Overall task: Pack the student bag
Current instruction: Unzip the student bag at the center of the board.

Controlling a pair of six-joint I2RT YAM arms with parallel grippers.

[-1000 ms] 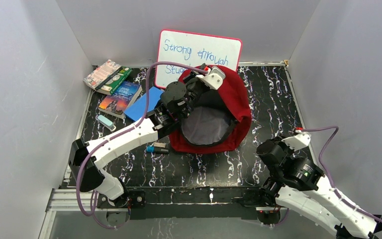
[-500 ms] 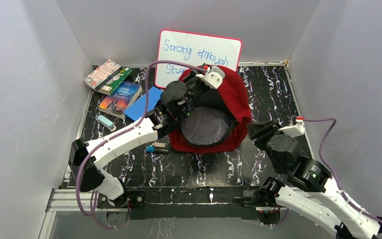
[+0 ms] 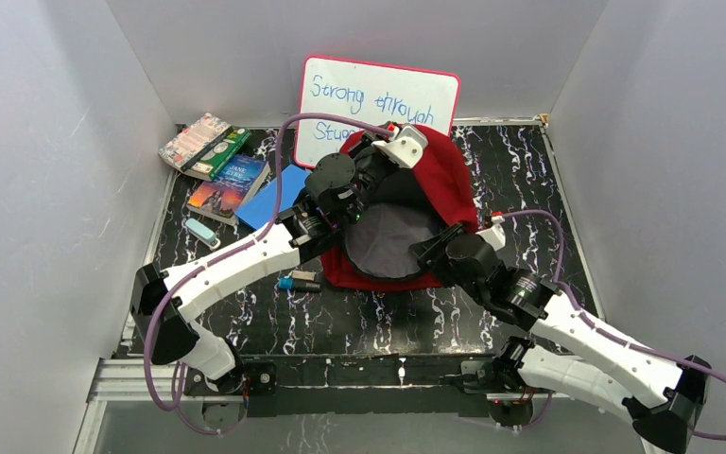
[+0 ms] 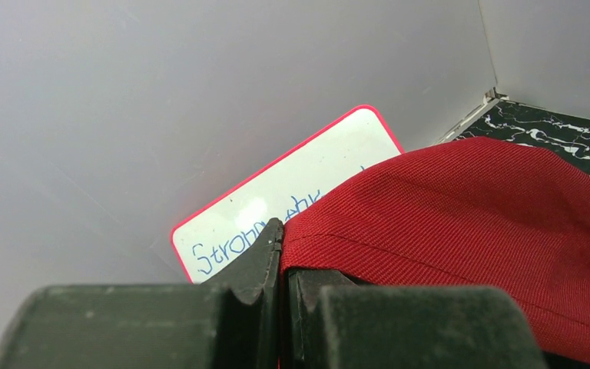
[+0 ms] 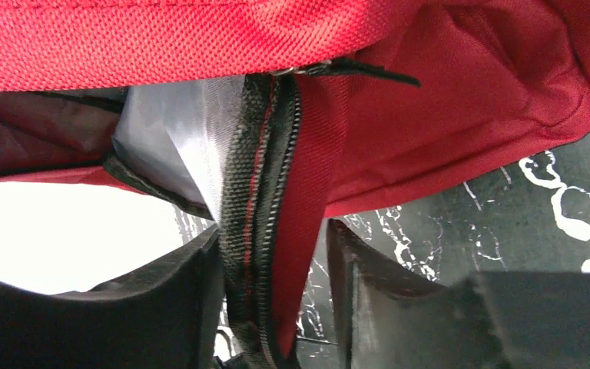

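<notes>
While the books (image 3: pixel 216 163) lie on the desk (image 3: pixel 520 170) at the back left, behind the left arm, the left gripper (image 4: pixel 280 257) is squeezed tight on the far edge of the student bag (image 3: pixel 452 184). The red cloth is pinched between its fingers, and a whiteboard (image 3: pixel 378 95) stands just behind it. The bag sits in the middle of the desk with its grey inside facing up. Over on the right, the right gripper (image 5: pixel 273 234) has its fingers apart. The zipper edge (image 5: pixel 265 177) of the bag closest to it runs right down the gap between those fingers, in line with them, but they do not pinch it yet. I think the next move is to close on that edge, since the right arm is the nearer one, and then pull the mouth wide. If it closes off to one side, the floppy edge may slip out.
</notes>
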